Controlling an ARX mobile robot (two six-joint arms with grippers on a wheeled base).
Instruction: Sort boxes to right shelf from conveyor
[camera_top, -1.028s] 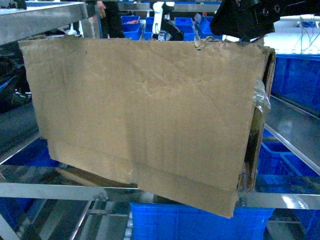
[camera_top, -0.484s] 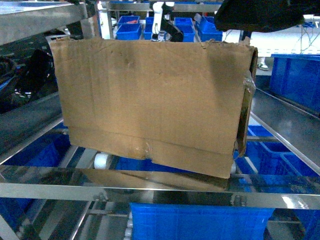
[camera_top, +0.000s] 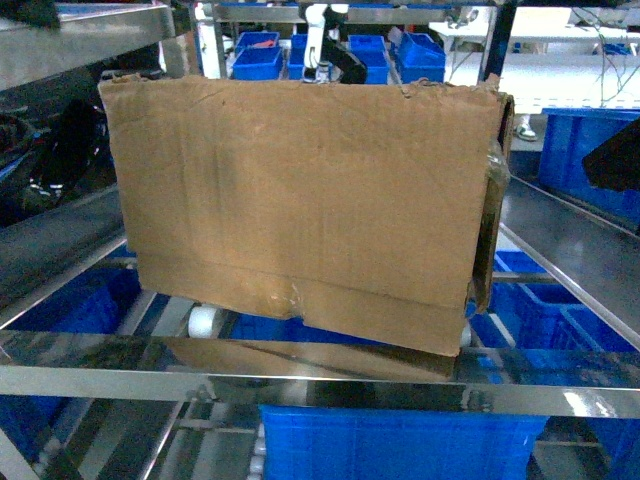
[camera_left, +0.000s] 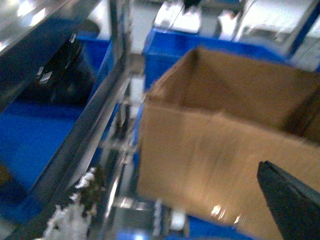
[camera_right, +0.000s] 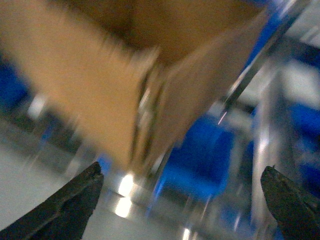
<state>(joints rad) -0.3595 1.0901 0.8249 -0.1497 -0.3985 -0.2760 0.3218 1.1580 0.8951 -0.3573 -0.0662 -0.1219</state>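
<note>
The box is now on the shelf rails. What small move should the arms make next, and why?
Probably draw both arms back a little further. The cardboard box stands on the silver shelf with nothing gripping it, and the right gripper shows open jaws clear of its corner, so backing away avoids knocking it.

Head view sharp, wrist views motion-blurred, bluish cast

Blue bins (camera_top: 402, 438) fill the lower levels and more blue bins (camera_top: 268, 55) stand in rows at the back. A white post (camera_top: 316, 35) rises among them. Bright light washes out a pale table (camera_top: 570, 80) at the far right.
</note>
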